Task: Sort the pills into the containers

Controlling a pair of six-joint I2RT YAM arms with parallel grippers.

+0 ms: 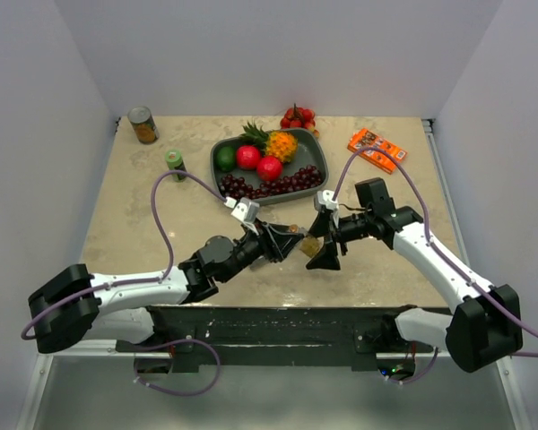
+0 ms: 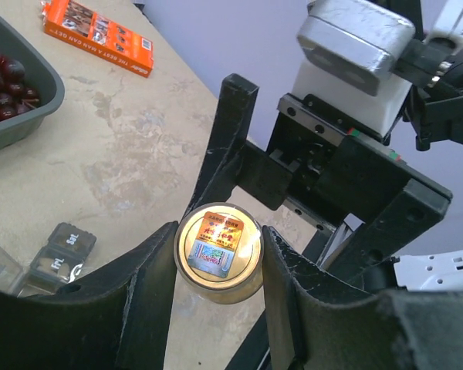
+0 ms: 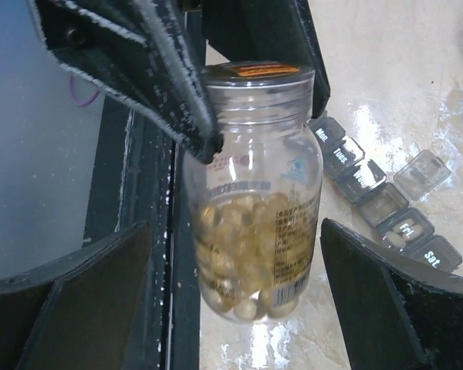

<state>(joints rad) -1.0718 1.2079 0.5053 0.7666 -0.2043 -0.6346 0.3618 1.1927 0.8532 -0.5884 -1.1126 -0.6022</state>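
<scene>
Our left gripper (image 2: 218, 231) is clamped on the cap end of the pill bottle (image 3: 251, 254). Our right gripper (image 3: 233, 231) is spread wide around its body, not touching. We should close squarely on the body before any twist, keeping the mouth near the containers (image 3: 386, 196), which lie on the table (image 1: 143, 215) just beyond.

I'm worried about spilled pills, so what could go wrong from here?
The left fingers pinch the pill bottle only near its cap, so it might slip or swing as the open right fingers close. A dropped bottle could hit the pill organizer close by, where one lid stands open.
</scene>
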